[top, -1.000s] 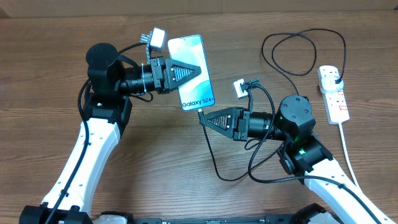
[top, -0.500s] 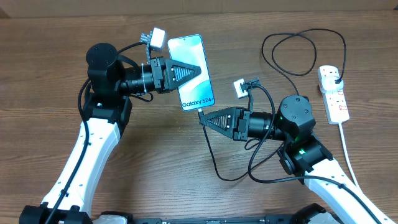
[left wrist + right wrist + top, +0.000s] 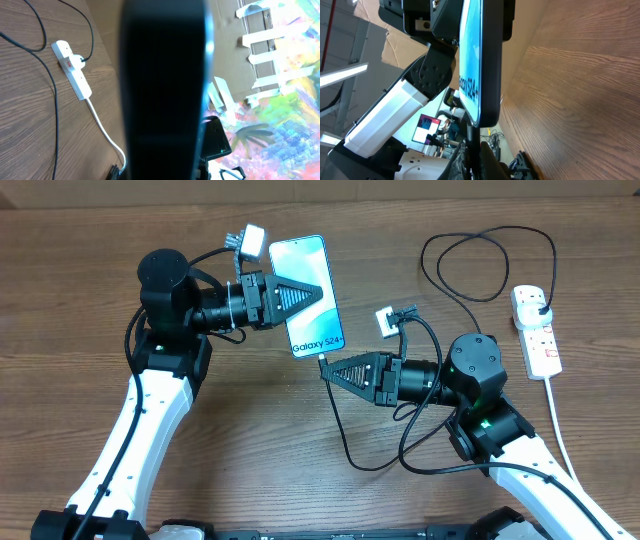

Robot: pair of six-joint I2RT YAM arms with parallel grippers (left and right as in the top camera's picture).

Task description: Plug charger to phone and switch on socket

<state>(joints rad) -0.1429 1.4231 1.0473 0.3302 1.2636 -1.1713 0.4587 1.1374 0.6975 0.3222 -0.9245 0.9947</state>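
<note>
Two arms over a wooden table (image 3: 250, 440). The left gripper (image 3: 318, 290) is clamped on the phone (image 3: 318, 325), one finger lying across the lit screen and the phone's long side seated between the jaws. The phone extends past the fingertips on both sides, its lettered end toward the right gripper (image 3: 328, 370). In the left wrist view the phone appears only as a dark, blurred band edge-on directly ahead of the camera. The right gripper is closed to a narrow point on the connector end of the charger (image 3: 322, 362), just ahead of its fingertips and touching the lower edge of the phone. In the right wrist view the connector rises straight from between the fingers to that edge, but how deep it sits in the port cannot be told. Behind the right gripper the black cable trails back beneath the arm, curves round and runs off in a wide loop. The power strip (image 3: 537, 332) lies well apart from both grippers, far behind the right gripper's wrist and on the outer side of the right arm. The charger's white plug (image 3: 540, 305) is seated in its far end. A white cord (image 3: 562, 430) leaves its near end. The position of its red-marked switch cannot be read.
</note>
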